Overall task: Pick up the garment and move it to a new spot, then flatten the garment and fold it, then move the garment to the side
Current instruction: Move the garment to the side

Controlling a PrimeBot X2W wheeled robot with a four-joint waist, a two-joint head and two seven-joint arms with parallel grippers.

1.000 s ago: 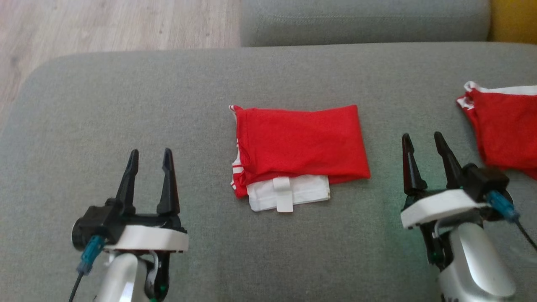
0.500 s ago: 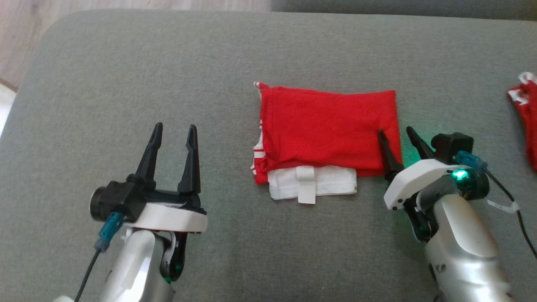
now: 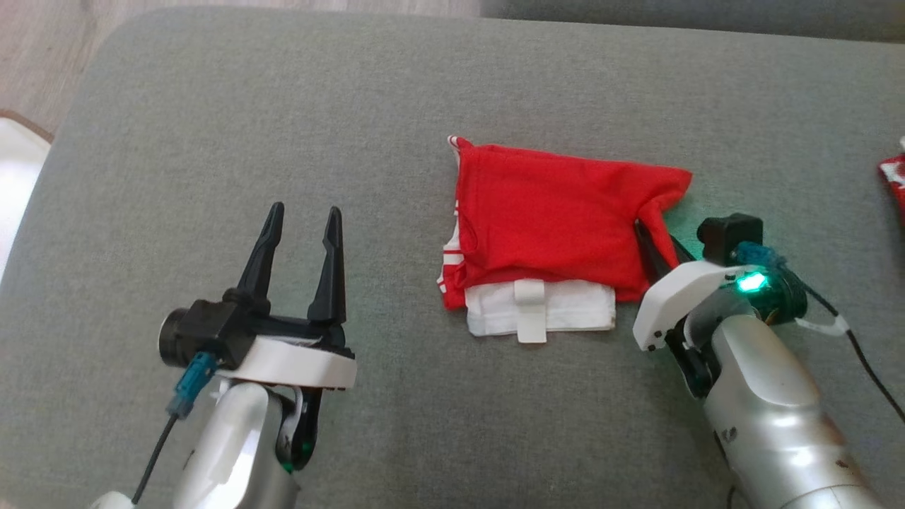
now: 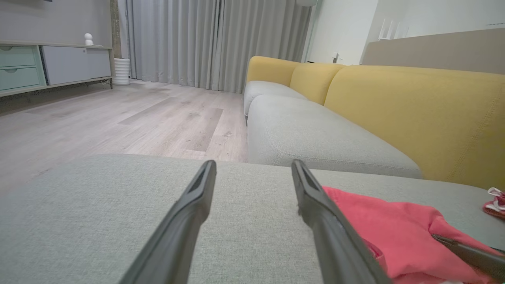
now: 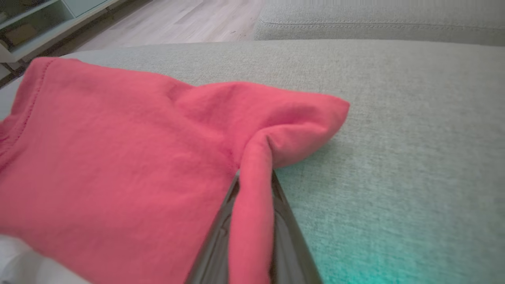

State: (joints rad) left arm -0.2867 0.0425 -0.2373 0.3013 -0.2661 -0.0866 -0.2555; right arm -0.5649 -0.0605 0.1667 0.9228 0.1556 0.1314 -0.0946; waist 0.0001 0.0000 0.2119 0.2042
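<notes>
The folded red garment (image 3: pixel 551 223) with a white part (image 3: pixel 544 311) at its near edge lies in the middle of the grey cushion (image 3: pixel 396 113). My right gripper (image 3: pixel 654 240) is shut on the garment's right edge, and the cloth bunches into a ridge there. In the right wrist view that red ridge (image 5: pixel 252 189) runs pinched between the two dark fingers (image 5: pixel 286 221). My left gripper (image 3: pixel 300 219) stands open to the left of the garment, apart from it, with nothing between its fingers. The left wrist view has the garment (image 4: pixel 394 232) at the lower right, beyond my open fingers (image 4: pixel 315 205).
Another red and white garment (image 3: pixel 894 180) lies at the cushion's far right edge. Wooden floor (image 3: pixel 42 49) lies past the cushion's left side. A yellow-backed sofa (image 4: pixel 414 106) stands beyond, in the left wrist view.
My right gripper moved in to the garment's right edge and shut on it, pulling the cloth's far right corner into a ridge. The camera tilted down and shifted. The left gripper stayed open.
</notes>
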